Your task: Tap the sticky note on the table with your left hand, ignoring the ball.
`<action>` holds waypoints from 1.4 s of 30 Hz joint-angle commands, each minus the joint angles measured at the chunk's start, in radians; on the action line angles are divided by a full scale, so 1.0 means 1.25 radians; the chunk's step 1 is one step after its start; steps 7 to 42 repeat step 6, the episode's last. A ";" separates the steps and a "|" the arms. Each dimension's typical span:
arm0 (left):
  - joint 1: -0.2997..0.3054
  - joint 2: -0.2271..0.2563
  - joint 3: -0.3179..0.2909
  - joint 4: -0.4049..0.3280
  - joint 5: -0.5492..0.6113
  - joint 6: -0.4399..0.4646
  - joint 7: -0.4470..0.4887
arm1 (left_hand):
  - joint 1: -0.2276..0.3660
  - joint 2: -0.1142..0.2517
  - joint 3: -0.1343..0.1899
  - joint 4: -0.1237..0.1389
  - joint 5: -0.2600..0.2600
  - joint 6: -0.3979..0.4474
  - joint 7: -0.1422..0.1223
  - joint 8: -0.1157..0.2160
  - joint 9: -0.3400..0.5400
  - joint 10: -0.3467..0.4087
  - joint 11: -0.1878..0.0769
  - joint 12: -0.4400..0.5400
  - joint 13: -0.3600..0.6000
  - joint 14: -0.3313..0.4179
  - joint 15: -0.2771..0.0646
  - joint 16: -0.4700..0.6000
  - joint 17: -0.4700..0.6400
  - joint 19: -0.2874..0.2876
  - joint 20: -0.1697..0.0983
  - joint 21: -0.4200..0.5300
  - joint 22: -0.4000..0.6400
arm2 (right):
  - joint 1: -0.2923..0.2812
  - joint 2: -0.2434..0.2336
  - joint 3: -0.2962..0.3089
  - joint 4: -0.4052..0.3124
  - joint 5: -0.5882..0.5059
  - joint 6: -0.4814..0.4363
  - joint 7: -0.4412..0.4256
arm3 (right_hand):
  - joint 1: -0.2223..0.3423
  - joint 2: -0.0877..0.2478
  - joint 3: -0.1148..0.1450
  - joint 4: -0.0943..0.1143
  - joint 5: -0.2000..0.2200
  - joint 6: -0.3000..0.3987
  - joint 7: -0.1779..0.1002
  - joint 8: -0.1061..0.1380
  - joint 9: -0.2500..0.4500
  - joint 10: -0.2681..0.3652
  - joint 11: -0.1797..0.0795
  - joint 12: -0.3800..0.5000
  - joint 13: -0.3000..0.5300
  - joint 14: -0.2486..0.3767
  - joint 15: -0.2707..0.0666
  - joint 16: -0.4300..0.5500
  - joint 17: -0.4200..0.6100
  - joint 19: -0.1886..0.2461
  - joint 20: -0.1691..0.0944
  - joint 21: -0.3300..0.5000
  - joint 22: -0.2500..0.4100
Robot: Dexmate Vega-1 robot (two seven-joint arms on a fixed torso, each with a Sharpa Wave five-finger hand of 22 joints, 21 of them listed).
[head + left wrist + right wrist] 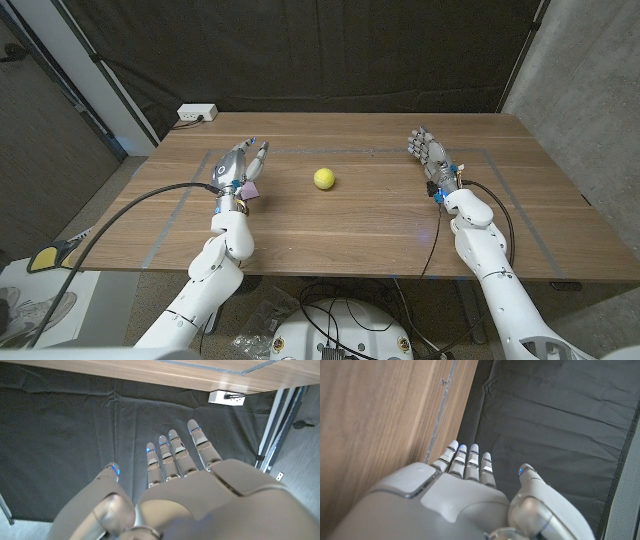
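A small pale purple sticky note lies on the wooden table at the left, partly hidden under my left hand. That hand hovers over or on the note with its fingers stretched out toward the far edge, holding nothing; the left wrist view shows the left hand with its fingers straight and apart. A yellow ball sits near the table's middle, a little right of the left hand. My right hand stays at the right with fingers extended and empty, as the right hand also looks from its wrist.
Thin tape lines mark a rectangle on the tabletop. A white power strip sits past the far left corner. Black curtains hang behind the table. A black cable runs off the left edge.
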 commanded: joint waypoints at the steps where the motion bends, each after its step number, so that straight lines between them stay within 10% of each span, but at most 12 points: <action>1: 0.001 0.004 -0.059 0.057 -0.091 -0.197 -0.012 | 0.002 0.005 0.005 -0.001 0.000 -0.018 -0.006 -0.001 -0.001 -0.015 0.002 -0.001 0.001 -0.015 -0.008 -0.001 0.003 -0.011 -0.002 -0.006 0.004 | -0.082 0.011 -0.035 -0.128 -0.046 -0.028 -0.069 | -0.006 0.001 0.005 0.001 0.003 0.005 -0.003 0.004 0.004 0.006 -0.001 0.000 0.002 0.004 0.000 -0.002 0.001 0.005 -0.002 -0.002 0.002; 42: -0.005 -0.002 -0.074 0.082 -0.112 -0.227 -0.036 | 0.002 0.006 0.006 0.000 0.000 -0.022 0.000 0.001 -0.001 -0.020 0.002 0.000 0.001 -0.019 -0.006 0.001 0.003 -0.018 -0.003 -0.008 0.005 | -0.092 0.015 -0.045 -0.140 -0.055 -0.028 -0.087 | -0.007 0.000 0.005 0.001 0.003 0.005 -0.004 0.003 0.004 0.006 -0.002 0.000 0.002 0.004 -0.001 -0.002 0.001 0.005 -0.002 -0.002 0.002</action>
